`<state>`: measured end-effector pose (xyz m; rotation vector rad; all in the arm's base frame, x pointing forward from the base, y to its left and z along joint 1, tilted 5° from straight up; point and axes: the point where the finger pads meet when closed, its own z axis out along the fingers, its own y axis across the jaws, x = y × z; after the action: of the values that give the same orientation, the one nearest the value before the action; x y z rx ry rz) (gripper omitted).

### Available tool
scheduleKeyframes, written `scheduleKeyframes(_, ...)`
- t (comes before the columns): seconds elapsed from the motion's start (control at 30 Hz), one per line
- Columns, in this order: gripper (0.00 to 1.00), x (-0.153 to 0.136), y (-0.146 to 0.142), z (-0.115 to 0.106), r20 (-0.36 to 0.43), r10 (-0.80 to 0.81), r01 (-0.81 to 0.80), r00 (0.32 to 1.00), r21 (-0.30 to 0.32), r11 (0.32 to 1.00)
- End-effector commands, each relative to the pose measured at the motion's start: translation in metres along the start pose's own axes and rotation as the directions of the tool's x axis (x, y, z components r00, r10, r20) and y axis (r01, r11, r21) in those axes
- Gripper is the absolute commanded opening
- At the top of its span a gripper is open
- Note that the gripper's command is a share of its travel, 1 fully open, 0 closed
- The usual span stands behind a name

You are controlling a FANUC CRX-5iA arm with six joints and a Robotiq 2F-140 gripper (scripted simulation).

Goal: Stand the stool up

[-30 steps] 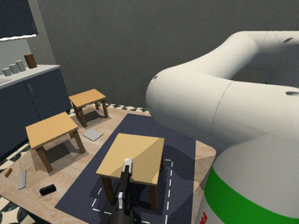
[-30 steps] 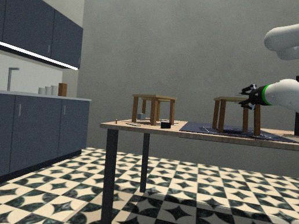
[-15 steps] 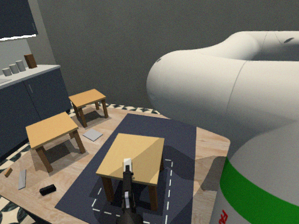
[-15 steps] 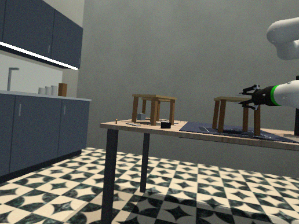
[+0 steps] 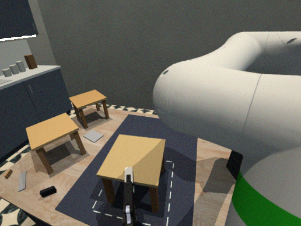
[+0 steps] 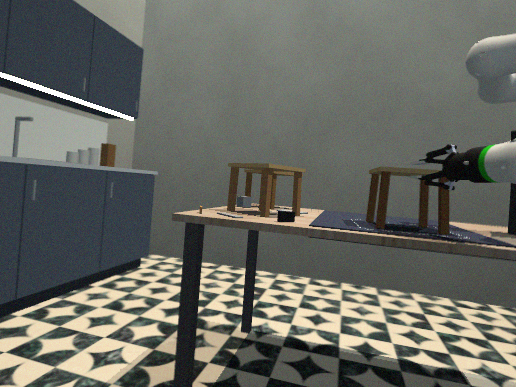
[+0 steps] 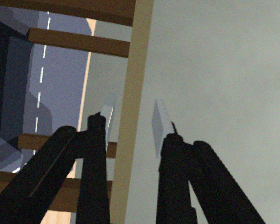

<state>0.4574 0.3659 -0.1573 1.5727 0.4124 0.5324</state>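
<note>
The wooden stool stands upright on its feet on the dark mat, inside the dashed rectangle. It also shows in the exterior view. My gripper reaches in level from the near side. Its fingers are partly open, one above and one below the near edge of the stool's seat. In the wrist view the gripper straddles the seat edge with small gaps on both sides. In the exterior view the gripper is at seat height by the stool's right leg.
Two other stools stand upright at the left and at the back. A grey plate, a black block, a grey bar and a small brown block lie on the table. My arm's large links fill the right side.
</note>
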Motion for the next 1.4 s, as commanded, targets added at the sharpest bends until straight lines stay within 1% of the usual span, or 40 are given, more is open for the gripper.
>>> scheduleKeyframes(0.0,0.33,0.001,0.001,-0.028,0.001,0.002,-0.002,1.0,-0.001,1.0)
scheduleKeyframes(0.13,0.33,0.001,0.001,-0.048,0.001,0.002,-0.002,1.0,-0.001,1.0)
scheduleKeyframes(0.27,0.33,0.001,0.001,-0.06,0.001,0.002,-0.002,1.0,-0.001,1.0)
scheduleKeyframes(0.67,0.33,0.001,0.001,-0.064,0.001,0.002,-0.002,1.0,-0.001,1.0)
scheduleKeyframes(0.9,0.33,0.001,0.007,-0.064,0.001,0.002,-0.002,1.0,-0.001,1.0)
scheduleKeyframes(1.03,0.33,0.001,0.02,-0.065,0.001,0.002,-0.002,1.0,-0.001,1.0)
scheduleKeyframes(1.37,0.33,0.001,0.066,-0.066,0.001,0.002,-0.002,1.0,-0.001,1.0)
